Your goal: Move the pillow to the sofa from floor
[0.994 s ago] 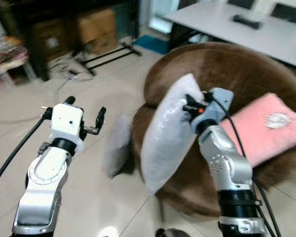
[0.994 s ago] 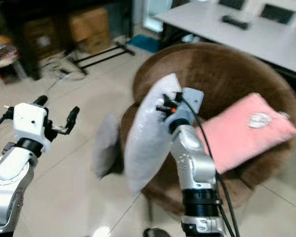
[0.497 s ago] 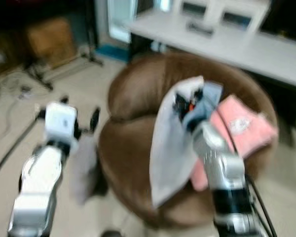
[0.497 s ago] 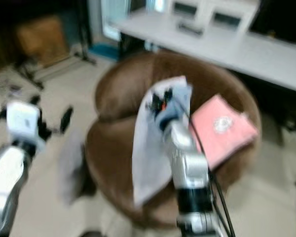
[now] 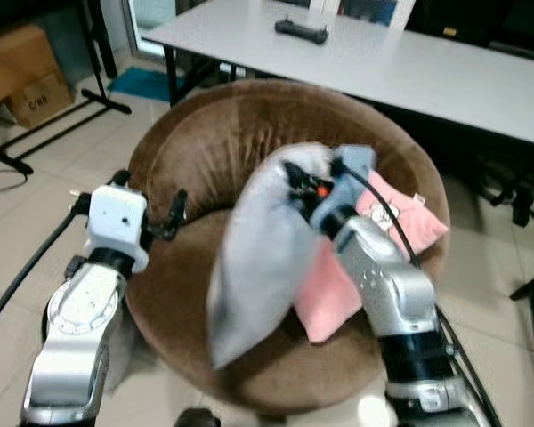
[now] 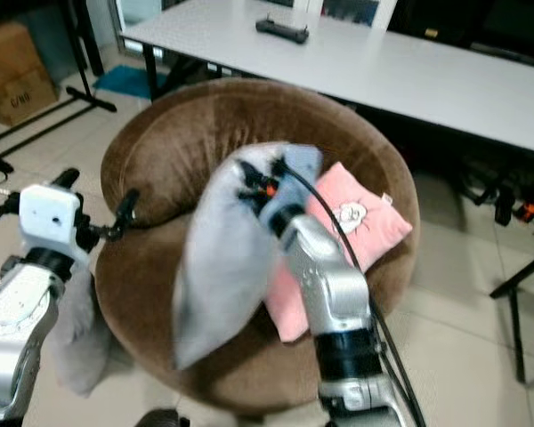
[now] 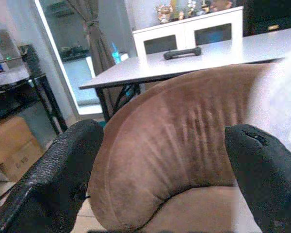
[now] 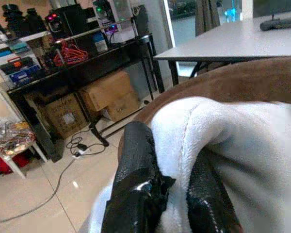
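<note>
Left eye view: whole frame has shifted versus a second ago, so that's the camera turning, not the furniture. The brown sofa (image 5: 249,160) is now centred, where before it sat off to the right. The grey pillow (image 5: 258,258) has gone from hanging at the sofa's near edge, over floor tile, to hanging over the seat cushion, just beside the pink pillow (image 5: 374,258) already lying there.

Meaning for the task: carry looks basically done; what's left is lower and release. The pillow is still airborne, bottom corner low near the seat front; can't tell if it touches.

Right gripper (image 8: 169,194): closed tight on a bunched fold at the pillow's top edge, black fingers (image 8: 136,179) pinching fabric from both sides. It takes the full weight and the pillow dangles below.

Left gripper (image 7: 165,160): fingers spread wide, nothing between them, held up near the sofa's left side, aimed at the backrest.

A second grey pillow (image 6: 76,342) sits on the floor against the sofa's left base. White desk (image 5: 409,62) behind with a black remote (image 5: 301,32) on it.

Risk, my read: releasing this far forward could let it slide off the seat front.
</note>
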### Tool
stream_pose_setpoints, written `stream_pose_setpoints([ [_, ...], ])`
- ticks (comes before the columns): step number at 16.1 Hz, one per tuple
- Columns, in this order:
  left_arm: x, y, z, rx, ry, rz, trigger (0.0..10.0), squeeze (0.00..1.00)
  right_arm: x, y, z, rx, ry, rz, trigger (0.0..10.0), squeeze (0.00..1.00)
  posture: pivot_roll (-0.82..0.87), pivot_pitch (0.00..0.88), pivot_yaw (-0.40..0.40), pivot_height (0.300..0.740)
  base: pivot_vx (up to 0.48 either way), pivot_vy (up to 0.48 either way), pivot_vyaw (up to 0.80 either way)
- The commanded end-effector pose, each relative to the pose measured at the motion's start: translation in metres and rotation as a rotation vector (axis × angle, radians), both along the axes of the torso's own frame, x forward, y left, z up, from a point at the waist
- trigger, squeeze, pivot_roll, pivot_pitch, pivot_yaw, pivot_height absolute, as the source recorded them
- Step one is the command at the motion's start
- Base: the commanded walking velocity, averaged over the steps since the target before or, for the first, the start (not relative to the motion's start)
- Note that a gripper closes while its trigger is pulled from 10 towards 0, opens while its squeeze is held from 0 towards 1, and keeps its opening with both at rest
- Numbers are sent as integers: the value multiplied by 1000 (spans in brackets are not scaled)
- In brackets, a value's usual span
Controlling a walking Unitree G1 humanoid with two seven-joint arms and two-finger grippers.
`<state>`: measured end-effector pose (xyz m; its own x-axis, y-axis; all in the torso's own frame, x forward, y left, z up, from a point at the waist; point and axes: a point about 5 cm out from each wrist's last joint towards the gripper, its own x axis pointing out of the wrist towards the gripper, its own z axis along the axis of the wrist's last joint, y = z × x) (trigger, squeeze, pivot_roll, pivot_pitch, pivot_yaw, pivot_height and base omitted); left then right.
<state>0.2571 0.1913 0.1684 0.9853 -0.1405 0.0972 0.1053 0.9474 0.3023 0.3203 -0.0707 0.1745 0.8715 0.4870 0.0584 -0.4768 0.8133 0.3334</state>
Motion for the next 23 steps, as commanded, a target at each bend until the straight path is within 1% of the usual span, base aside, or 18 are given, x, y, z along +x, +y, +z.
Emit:
stream_pose_setpoints([
  [1, -1, 1, -1, 11, 8, 7, 10000, 0, 2, -4, 17, 31, -66, 4, 10000, 0, 161, 0, -76, 740, 0, 0, 0],
  [2, -1, 3, -2, 20, 13, 11, 10000, 0, 7, 0, 22, 45, -76, 39, 10000, 0, 162, 0, -75, 740, 0, 0, 0],
  [3, -3, 7, -5, 48, 40, 11, 10000, 0, 14, 10, 30, 28, -97, 107, 10000, 0, 166, 0, -72, 740, 0, 0, 0],
  [5, -4, 10, -10, 75, 87, -13, 10000, 0, 23, 20, 35, -2, -107, 143, 10000, 0, 171, 0, -72, 740, 0, 0, 0],
  [7, -11, 11, -23, 102, 192, -69, 10000, 0, 33, 31, 39, 18, -108, 154, 10000, 0, 179, 0, -74, 740, 0, 0, 0],
  [8, -16, 14, -29, 118, 252, -97, 10000, 0, 40, 39, 38, 26, -89, 145, 10000, 0, 184, 0, -77, 740, 0, 0, 0],
  [9, -23, 17, -34, 139, 295, -116, 10000, 0, 46, 48, 35, 63, -52, 147, 10000, 0, 194, 0, -82, 740, 0, 0, 0],
  [10, -27, 20, -36, 145, 318, -115, 10000, 0, 50, 54, 33, 100, -20, 159, 10000, 0, 194, 0, -82, 740, 0, 0, 0],
  [11, -29, 25, -38, 152, 341, -103, 10000, 0, 52, 64, 29, 117, 10, 196, 10000, 0, 194, 0, -82, 740, 0, 0, 0],
  [13, -32, 27, -36, 157, 348, -104, 10000, 0, 51, 79, 35, 115, -9, 265, 10000, 0, 215, 0, -95, 740, 0, 0, 0],
  [14, -33, 27, -36, 157, 353, -108, 10000, 0, 49, 87, 40, 151, -14, 306, 10000, 0, 216, 0, -98, 740, 0, 0, 0],
  [15, -34, 27, -36, 157, 355, -110, 10000, 0, 49, 90, 42, 167, -14, 321, 10000, 0, 217, 0, -101, 740, 0, 0, 0],
  [17, -36, 24, -36, 148, 363, -122, 10000, 0, 45, 104, 44, 213, 3, 372, 10000, 0, 219, 0, -105, 740, 0, 0, 0],
  [19, -38, 23, -36, 146, 369, -130, 10000, 0, 43, 109, 40, 214, 17, 377, 10000, 0, 219, 0, -106, 740, 0, 0, 0],
  [20, -38, 22, -36, 145, 373, -132, 10000, 0, 44, 109, 36, 199, 31, 358, 10000, 0, 218, 0, -106, 740, 0, 0, 0],
  [21, -38, 22, -36, 143, 376, -133, 10000, 0, 48, 106, 30, 180, 60, 300, 10000, 0, 217, 0, -106, 740, 0, 0, 0],
  [22, -39, 21, -37, 143, 379, -134, 10000, 0, 51, 100, 22, 187, 105, 240, 10000, 0, 217, 0, -106, 740, 0, 0, 0],
  [23, -39, 20, -37, 141, 382, -137, 10000, 0, 56, 89, 11, 177, 147, 155, 10000, 0, 218, 0, -106, 740, 0, 0, 0],
])
